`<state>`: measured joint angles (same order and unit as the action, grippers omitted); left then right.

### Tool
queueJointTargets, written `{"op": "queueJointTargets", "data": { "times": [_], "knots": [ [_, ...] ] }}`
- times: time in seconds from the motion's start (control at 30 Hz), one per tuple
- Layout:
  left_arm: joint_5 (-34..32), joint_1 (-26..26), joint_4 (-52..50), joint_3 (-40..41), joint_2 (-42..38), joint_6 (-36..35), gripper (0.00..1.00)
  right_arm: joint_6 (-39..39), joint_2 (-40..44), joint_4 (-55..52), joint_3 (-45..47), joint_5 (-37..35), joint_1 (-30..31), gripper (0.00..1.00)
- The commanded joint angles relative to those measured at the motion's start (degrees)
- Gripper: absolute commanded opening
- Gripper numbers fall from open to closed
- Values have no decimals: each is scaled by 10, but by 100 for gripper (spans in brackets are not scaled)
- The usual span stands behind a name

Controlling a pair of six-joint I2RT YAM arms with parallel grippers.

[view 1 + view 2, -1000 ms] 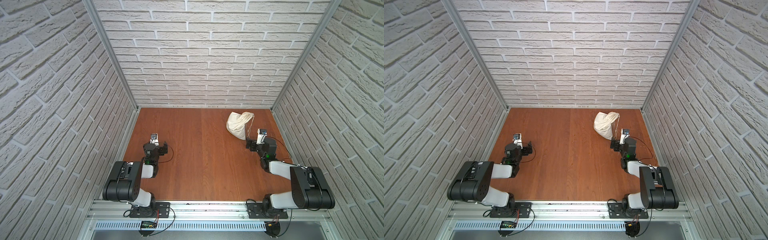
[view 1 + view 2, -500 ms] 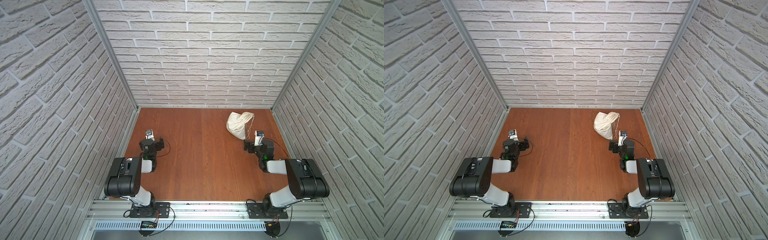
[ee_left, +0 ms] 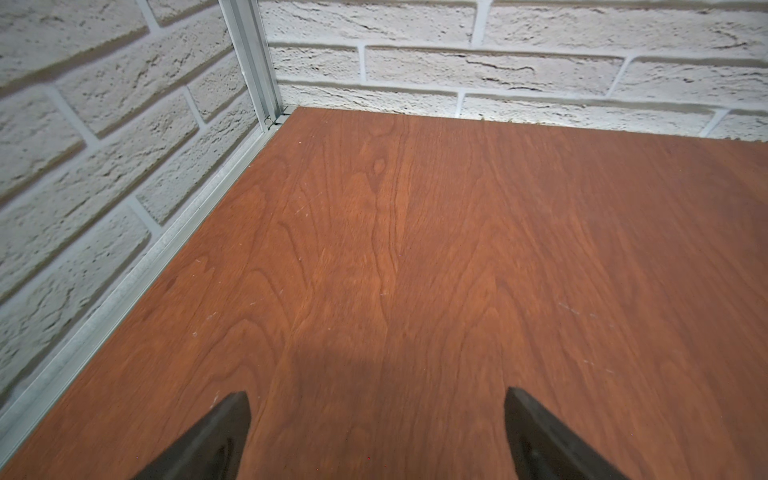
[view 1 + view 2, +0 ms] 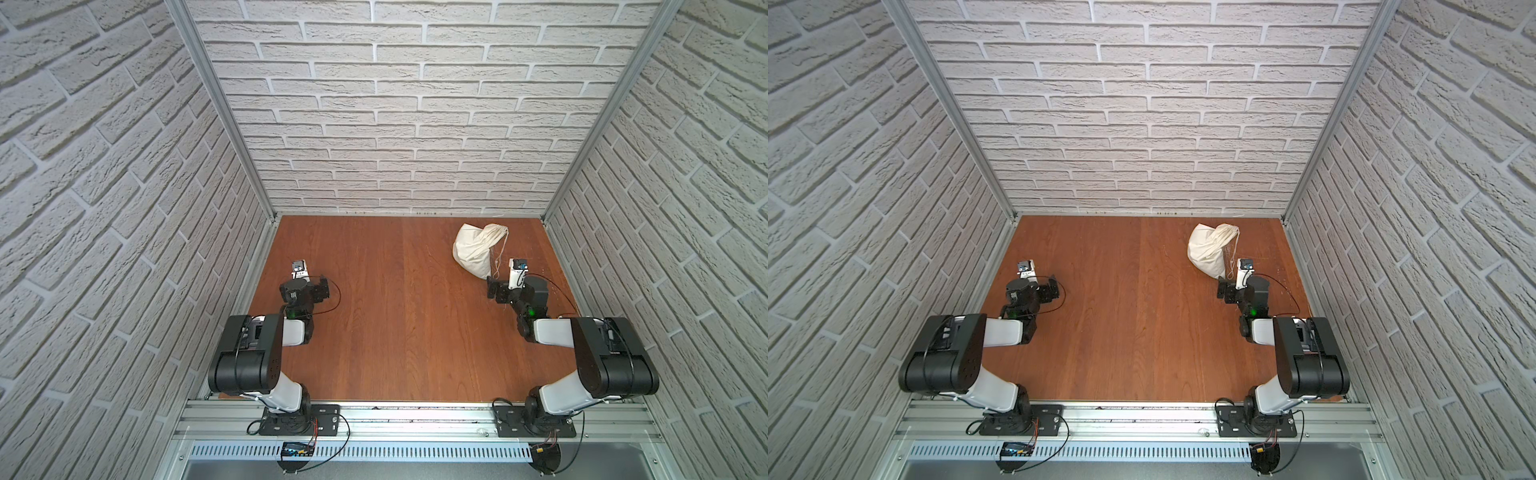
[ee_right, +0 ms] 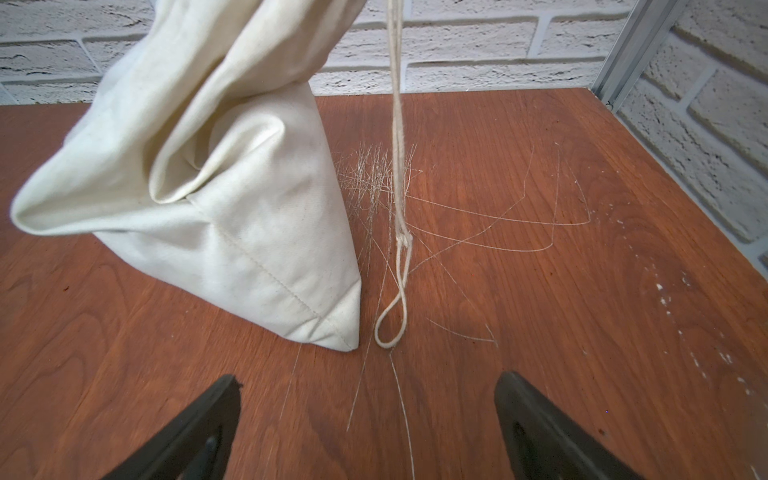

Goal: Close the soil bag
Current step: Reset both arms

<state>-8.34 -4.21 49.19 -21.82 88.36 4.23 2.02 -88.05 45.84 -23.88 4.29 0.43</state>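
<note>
Presently on the table (image 4: 395,324): the soil bag (image 4: 473,251), a cream cloth sack, stands in the far right part, near the back wall and well apart from the left arm.
Bag, both top views: same position confirmed (image 4: 1208,249); its neck is bunched at the top and leans toward the right wall.
Bag mouth: appears gathered, though no view shows clearly whether it is drawn fully shut.
Cord (image 5: 397,166): thin and pale, hanging from the neck down the bag's side; its knotted loop lies on the wood just beside the bag's near corner.
Loose threads (image 5: 498,232): fine pale fibres strewn on the wood around the cord.
Right gripper (image 5: 368,386): fingers spread wide, gripping nothing; it sits just short of the bag and the cord loop, touching neither.
Left gripper (image 3: 378,399): fingers spread wide with bare wood between them, low over the left side of the table near the left wall.
Bag surface, right wrist view (image 5: 199,187): creased cloth with a stitched bottom seam resting on the wood.
</note>
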Motion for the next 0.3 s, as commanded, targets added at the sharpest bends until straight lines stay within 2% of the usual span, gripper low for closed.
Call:
{"op": "queueJointTargets", "data": {
  "times": [0.0,0.27],
  "knots": [
    [-1,-1,8,-4,2,6,98,-3,1,12,-1,4,-2,99],
    [0,-2,7,-4,3,6,98,-3,1,12,-1,4,-2,99]
  ]
}}
